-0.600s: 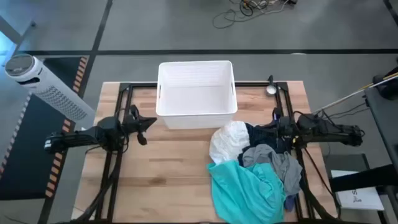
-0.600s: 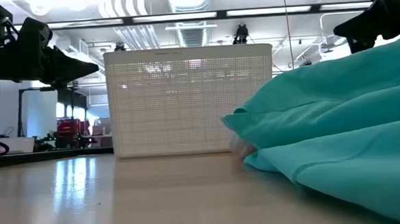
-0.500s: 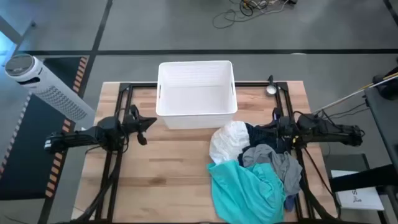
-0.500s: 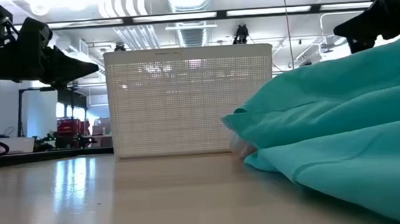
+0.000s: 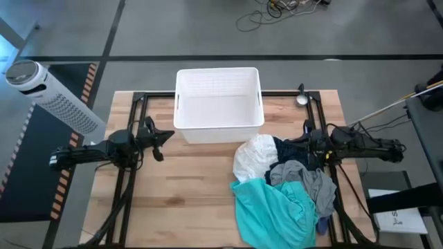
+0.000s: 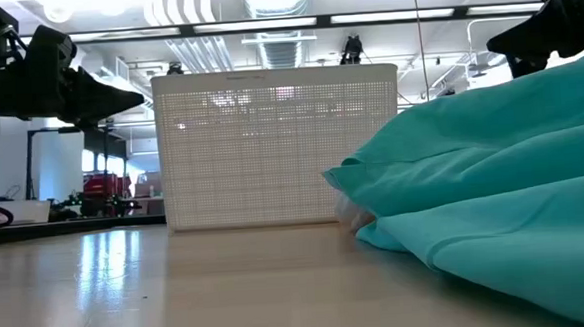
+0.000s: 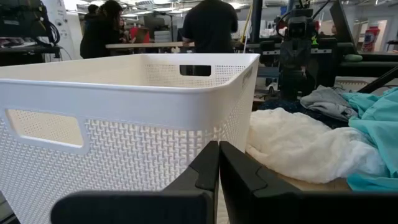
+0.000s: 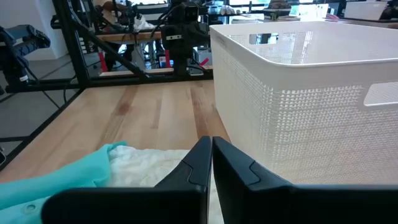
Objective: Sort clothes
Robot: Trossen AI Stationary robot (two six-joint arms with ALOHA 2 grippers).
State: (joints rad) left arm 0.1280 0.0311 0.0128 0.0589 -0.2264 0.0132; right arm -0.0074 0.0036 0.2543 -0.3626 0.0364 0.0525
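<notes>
Seen from above, a wooden table (image 5: 194, 200) carries a white plastic bin (image 5: 219, 104) at twelve o'clock and a heap of clothes toward four o'clock.

Largest in the heap is a teal garment (image 5: 273, 211), spread loosely at five o'clock and reaching the table's near edge. It looks thin and limp, likely light and prone to drape and drag its neighbours; a raised fold near its middle seems the best place to pinch.

Next, a white garment (image 5: 254, 158) sits bunched just in front of the bin, puffy and soft, with crumpled ridges on top that offer an easy hold.

A grey garment (image 5: 308, 181) lies across the teal one's upper edge, overlapping it, so lifting either may tug the other.

A navy-black garment (image 5: 294, 149) is tucked at three o'clock, partly beneath the right arm.

The left gripper (image 5: 164, 135) hovers at nine o'clock, its fingers pressed together and empty, well apart from the clothes. The right gripper (image 5: 285, 146) hangs at three o'clock over the navy-black piece, fingers likewise closed, grasping nothing.
</notes>
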